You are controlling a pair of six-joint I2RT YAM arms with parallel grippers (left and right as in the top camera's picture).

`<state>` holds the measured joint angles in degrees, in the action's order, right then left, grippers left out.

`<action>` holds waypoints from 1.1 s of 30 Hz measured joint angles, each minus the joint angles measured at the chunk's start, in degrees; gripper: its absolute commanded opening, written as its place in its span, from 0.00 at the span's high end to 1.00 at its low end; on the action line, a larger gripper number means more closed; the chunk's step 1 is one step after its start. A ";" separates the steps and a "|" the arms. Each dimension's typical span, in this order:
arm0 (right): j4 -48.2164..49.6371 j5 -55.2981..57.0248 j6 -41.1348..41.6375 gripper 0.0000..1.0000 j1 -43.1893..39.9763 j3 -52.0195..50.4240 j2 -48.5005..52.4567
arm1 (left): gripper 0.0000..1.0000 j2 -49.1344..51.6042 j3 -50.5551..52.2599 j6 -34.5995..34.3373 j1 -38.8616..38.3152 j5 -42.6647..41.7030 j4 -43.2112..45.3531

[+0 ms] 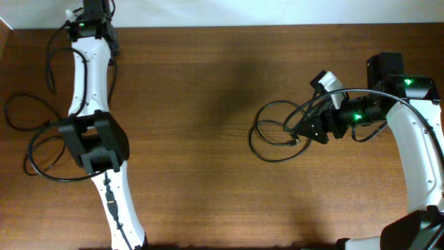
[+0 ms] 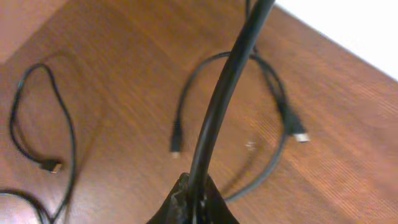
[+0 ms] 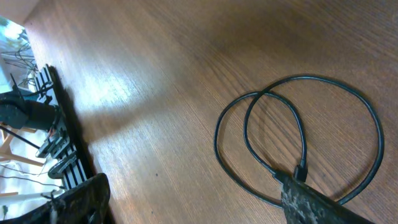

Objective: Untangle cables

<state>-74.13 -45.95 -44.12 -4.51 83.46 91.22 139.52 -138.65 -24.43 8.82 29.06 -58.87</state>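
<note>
At the table's far left corner my left gripper (image 1: 90,17) is shut on a black cable (image 2: 217,99), which rises from between its fingers (image 2: 186,202). Below it a second cable (image 2: 273,168) lies in a loop with two metal-tipped plugs. A third cable (image 2: 65,130) curls at the left, its plug flat on the wood. From above, these show as loose loops (image 1: 41,156) beside the left arm. On the right, one more cable (image 1: 274,132) lies in overlapping loops. My right gripper (image 3: 193,208) stands open over it, and that cable's loop (image 3: 292,121) lies on the table, well below its right finger.
The wooden table (image 1: 201,139) ends at a white wall along the far side. The left arm (image 1: 87,76) runs up the left side and the right arm (image 1: 416,146) down the right. A dark rack (image 3: 59,137) stands at the table's edge in the right wrist view.
</note>
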 measured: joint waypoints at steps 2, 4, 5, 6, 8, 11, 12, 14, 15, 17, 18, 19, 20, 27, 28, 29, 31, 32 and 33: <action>0.00 0.00 -0.02 0.14 0.00 0.00 0.00 | 0.01 0.00 0.00 0.46 1.09 -0.46 -0.31; 0.00 0.00 -0.02 0.13 0.00 0.00 0.00 | 0.01 0.02 0.00 0.44 2.12 -2.34 -0.59; 0.00 0.00 -0.02 0.13 0.00 0.00 0.00 | 0.01 0.00 0.00 0.37 2.49 -3.26 -0.66; 0.00 0.00 -0.02 0.13 0.00 0.00 0.00 | 0.01 0.00 0.00 0.39 2.84 -4.26 -0.83; 0.00 0.00 -0.02 0.13 0.00 0.00 0.00 | 0.01 0.00 0.00 0.42 3.26 -6.12 -1.29; 0.00 0.00 -0.02 0.13 0.00 0.00 0.00 | 0.01 0.00 0.00 0.42 3.30 -7.89 -1.75; 0.00 0.00 -0.02 0.13 0.00 0.00 0.00 | 0.01 0.00 0.00 0.42 3.26 -8.13 -2.01; 0.00 0.00 0.00 0.13 0.00 0.00 0.00 | 0.01 0.00 0.00 0.42 3.21 -8.68 -2.58; 0.00 0.00 -0.02 0.13 0.00 0.00 0.00 | 0.01 0.00 0.00 0.42 3.21 -8.76 -2.71; 0.00 0.00 0.00 0.13 0.00 0.00 0.00 | 0.01 0.00 0.00 0.42 3.21 -8.87 -3.02; 0.00 0.00 -0.02 0.13 0.00 0.00 0.00 | 0.01 0.00 0.00 0.42 3.21 -8.98 -3.23; 0.00 0.00 0.00 0.13 0.00 0.00 0.00 | 0.01 -0.15 0.00 0.42 3.21 -9.18 -3.50; -0.02 0.00 0.02 0.14 0.00 0.00 0.00 | 0.01 -0.61 0.00 0.42 3.21 -9.18 -3.61; 0.02 0.00 0.00 0.14 0.00 0.00 0.00 | 0.01 -15.76 -0.02 0.42 3.21 -9.18 -4.22; -0.02 0.00 0.00 0.13 0.00 0.00 0.00 | 0.01 -18.78 -0.20 0.42 3.21 -9.16 -4.61; 0.00 0.00 -0.02 0.14 0.00 0.00 0.00 | 0.01 -20.96 -0.57 0.42 3.21 -9.14 -5.20; 0.00 0.00 0.00 0.13 0.00 0.00 0.00 | 0.01 -24.50 -1.16 0.42 3.19 -9.14 -6.95; -0.02 0.00 0.00 0.13 0.00 0.00 0.00 | 0.01 -25.90 -1.31 0.42 3.15 -9.14 -8.26; 0.00 0.00 -0.02 0.14 0.00 0.00 0.00 | 0.01 -26.88 -1.44 0.42 3.10 -9.16 -9.49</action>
<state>-74.13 -45.95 -44.14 -4.51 83.46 91.22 112.64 -140.09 -24.01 11.92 19.90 -68.36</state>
